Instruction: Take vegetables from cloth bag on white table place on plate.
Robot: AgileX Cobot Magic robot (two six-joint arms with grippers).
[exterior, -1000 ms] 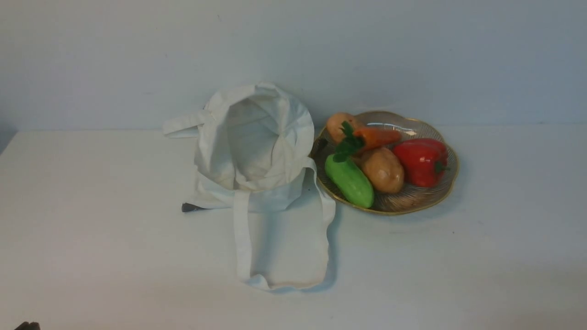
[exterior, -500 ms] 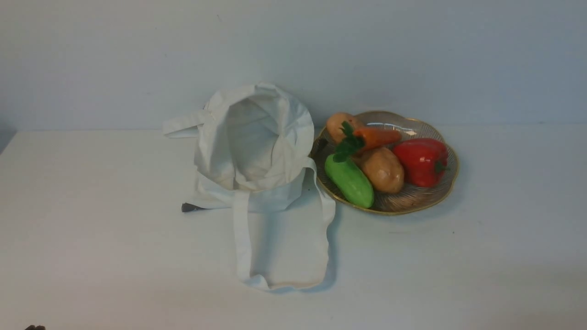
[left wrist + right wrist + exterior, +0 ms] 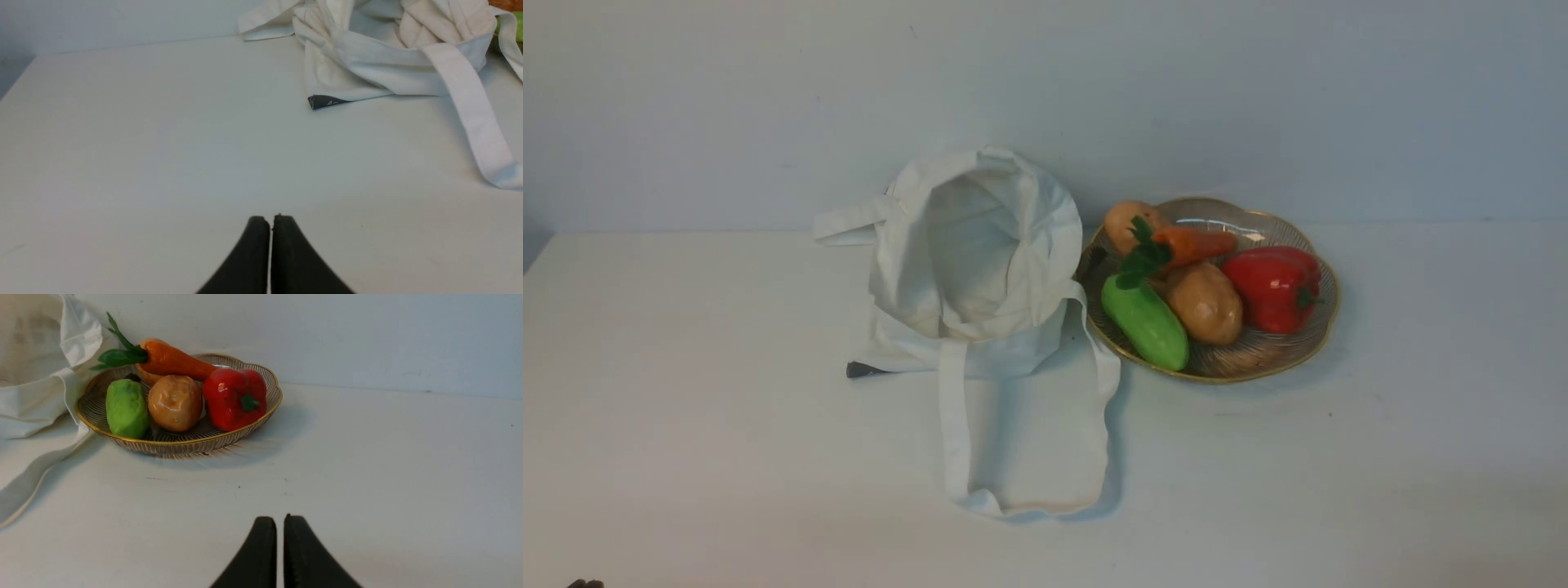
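The white cloth bag (image 3: 980,261) stands open on the white table (image 3: 686,367), its straps lying toward me, and what shows of its inside holds nothing. Right of it, the gold-rimmed plate (image 3: 1241,363) holds the orange carrot (image 3: 1192,242) with its green top, lying across the other vegetables. In the left wrist view my left gripper (image 3: 271,218) is shut and holds nothing, hovering over bare table short of the bag (image 3: 367,53). My right gripper (image 3: 280,518) is shut with nothing in it, well back from the plate (image 3: 179,443) and carrot (image 3: 175,361).
Also on the plate are a green cucumber (image 3: 1147,322), two brown potatoes (image 3: 1205,302) and a red bell pepper (image 3: 1274,286). A grey tag (image 3: 862,369) sticks out under the bag's left corner. A pale wall rises behind the table.
A dark bit of the left arm at the front view's bottom left corner is still almost out of frame. Bag, plate and vegetables have not moved.
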